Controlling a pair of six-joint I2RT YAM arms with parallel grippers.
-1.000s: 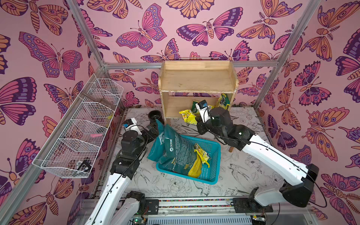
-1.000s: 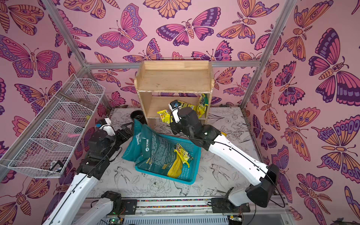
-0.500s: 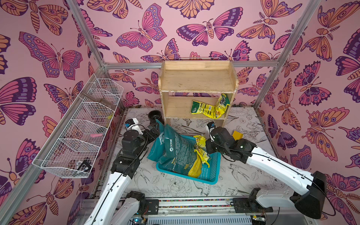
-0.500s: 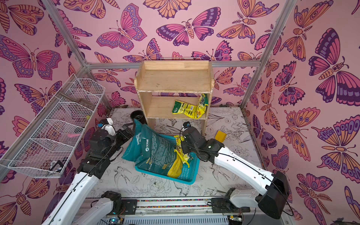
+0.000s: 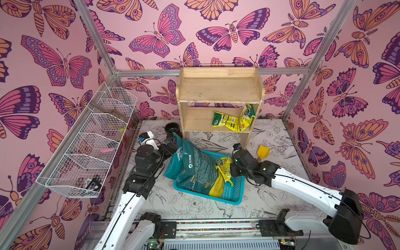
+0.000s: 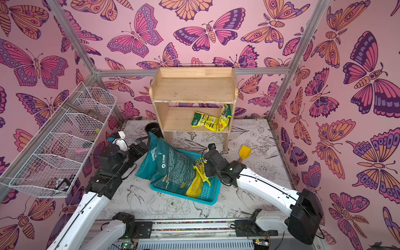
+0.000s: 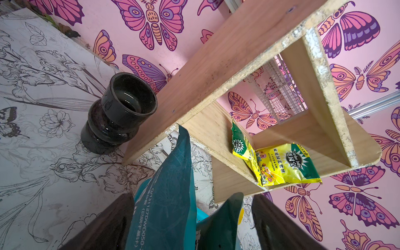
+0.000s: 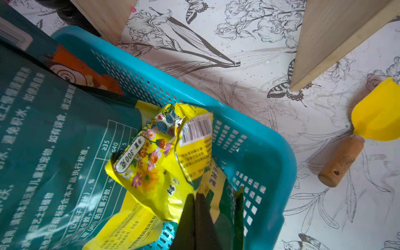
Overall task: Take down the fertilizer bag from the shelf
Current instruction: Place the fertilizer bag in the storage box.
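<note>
The pale wooden shelf [image 5: 218, 91] stands at the back wall. Yellow-green fertilizer bags [image 5: 233, 119] lie on its lower tier, also seen in the left wrist view [image 7: 285, 166]. My right gripper [image 5: 231, 171] is shut on the edge of another crumpled yellow fertilizer bag [image 8: 155, 164], which hangs low over the blue basket [image 5: 236, 194]. A big teal bag [image 5: 194, 164] leans out of that basket. My left gripper [image 5: 173, 145] stands open around the teal bag's top corners [image 7: 173, 194], with a gap showing beside one finger.
A black pot [image 5: 172, 128] stands by the shelf's left leg. A yellow scoop with a wooden handle [image 5: 263, 151] lies right of the basket. A white wire basket rack [image 5: 97, 138] runs along the left wall.
My right arm has drawn back from the shelf's lower tier with the yellow bag and come down over the basket. The left arm has stayed put.
</note>
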